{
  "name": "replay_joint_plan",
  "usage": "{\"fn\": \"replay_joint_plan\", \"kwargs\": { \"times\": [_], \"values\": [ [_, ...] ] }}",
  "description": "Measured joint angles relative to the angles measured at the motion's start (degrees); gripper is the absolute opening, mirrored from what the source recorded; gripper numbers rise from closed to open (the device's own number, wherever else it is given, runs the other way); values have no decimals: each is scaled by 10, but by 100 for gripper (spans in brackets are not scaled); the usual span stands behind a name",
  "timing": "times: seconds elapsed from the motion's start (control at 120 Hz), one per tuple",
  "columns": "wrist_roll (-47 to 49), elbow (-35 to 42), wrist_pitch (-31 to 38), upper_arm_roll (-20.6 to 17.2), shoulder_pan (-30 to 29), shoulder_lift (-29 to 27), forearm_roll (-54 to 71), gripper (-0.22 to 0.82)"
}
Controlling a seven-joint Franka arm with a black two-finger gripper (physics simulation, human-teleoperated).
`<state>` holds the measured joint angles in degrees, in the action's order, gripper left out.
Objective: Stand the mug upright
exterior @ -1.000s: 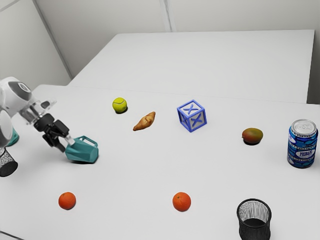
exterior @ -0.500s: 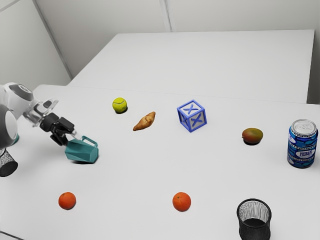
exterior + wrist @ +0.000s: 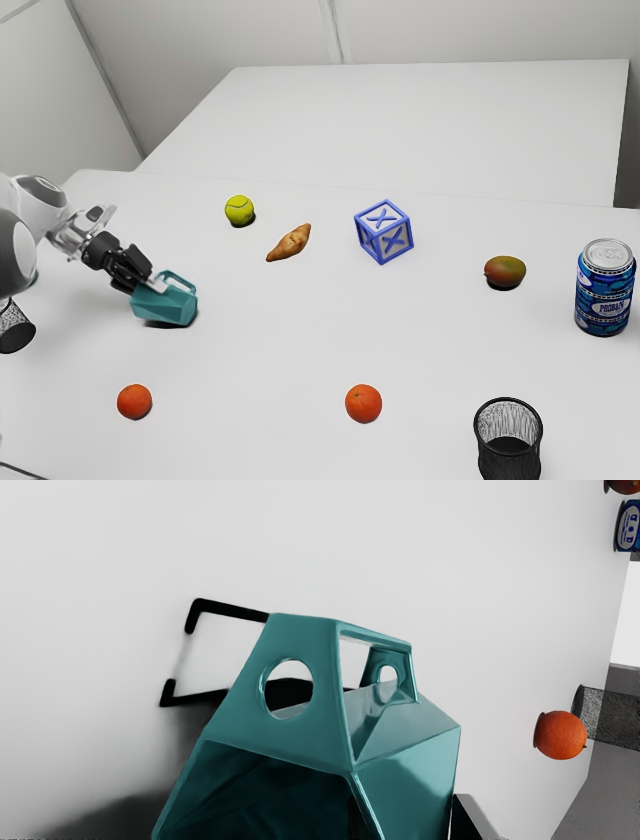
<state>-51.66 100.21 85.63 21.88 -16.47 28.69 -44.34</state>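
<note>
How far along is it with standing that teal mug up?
Early on, I'd say. Getting to the mug looks done: the claw is right at its open end. Under way, probably, is securing a grip. Left is the turning itself, then letting go: the mug lies on its side, its mouth facing the claw instead of upward.

The faceted teal mug (image 3: 322, 735) looks smooth and glossy, bright highlights running along its edges, against the smooth, matt white tabletop (image 3: 125, 570). Well off from the mug toward the exterior view's right, the blue printed cylindrical can (image 3: 603, 298) has a shiny metal lid. Between the mug and a black, rough-textured mesh cup (image 3: 508, 458), the round orange fruit (image 3: 560, 735) has a soft sheen.
</note>
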Motion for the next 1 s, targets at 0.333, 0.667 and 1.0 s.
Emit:
{"fn": "replay_joint_plan", "kwargs": {
  "times": [0.333,0.667,1.0],
  "values": [
    [-2,1,-35,-1,2,-9,-21,-14],
    [0,0,-41,-1,17,-28,-17,-16],
    [30,124,146,-5,112,-175,83,-17]
  ]
}}
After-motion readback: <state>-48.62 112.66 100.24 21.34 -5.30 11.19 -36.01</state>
